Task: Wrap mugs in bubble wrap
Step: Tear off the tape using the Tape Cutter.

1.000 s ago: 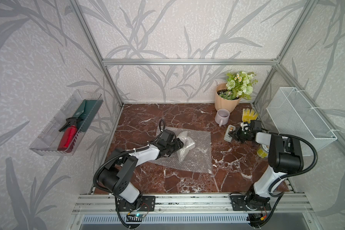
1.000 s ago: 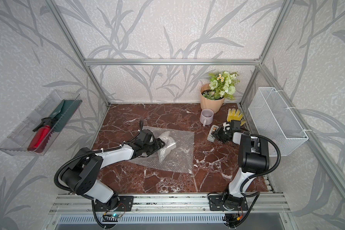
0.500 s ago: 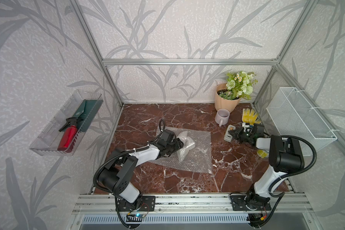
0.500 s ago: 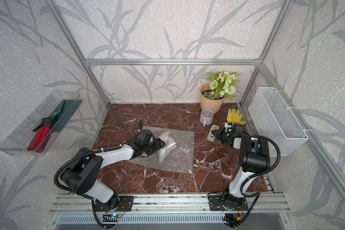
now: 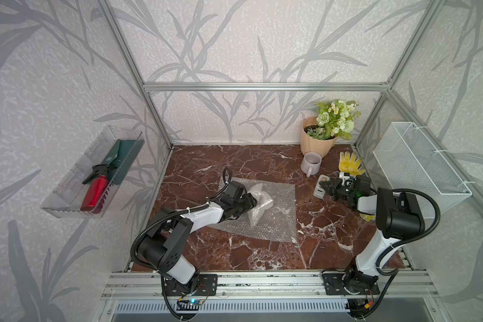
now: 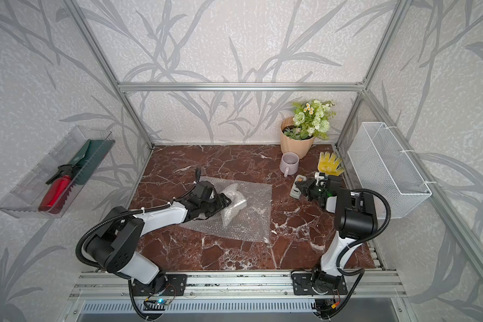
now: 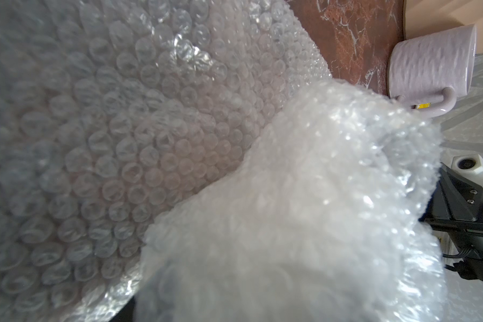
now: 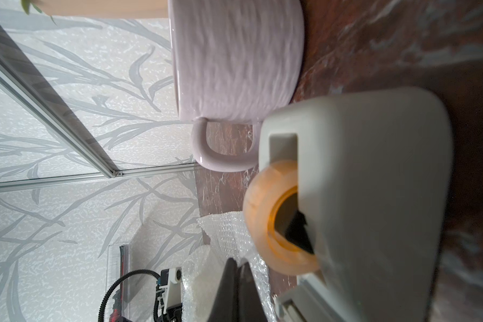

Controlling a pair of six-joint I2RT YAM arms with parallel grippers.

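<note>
- Top views: left gripper (image 5: 252,201) meets the wrapped bundle (image 5: 264,201) on the bubble wrap (image 5: 279,220) at table centre; grasp unclear.
- Clenched right gripper (image 5: 322,184) sits beside tape dispenser (image 5: 317,193).
- Upright lilac mug (image 5: 310,164) stands at eleven o'clock from it.

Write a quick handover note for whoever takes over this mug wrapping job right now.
Left gripper: against the bundle of bubble wrap on the flat sheet; whether it grips is hidden.
Right gripper: shut, holding nothing, tips at the tape dispenser.
Purple mug: upright and bare, beside the flowerpot.
Done: one bundle rolled up; its contents cannot be seen.
Left: probably tape the bundle, then wrap the purple mug.
</note>
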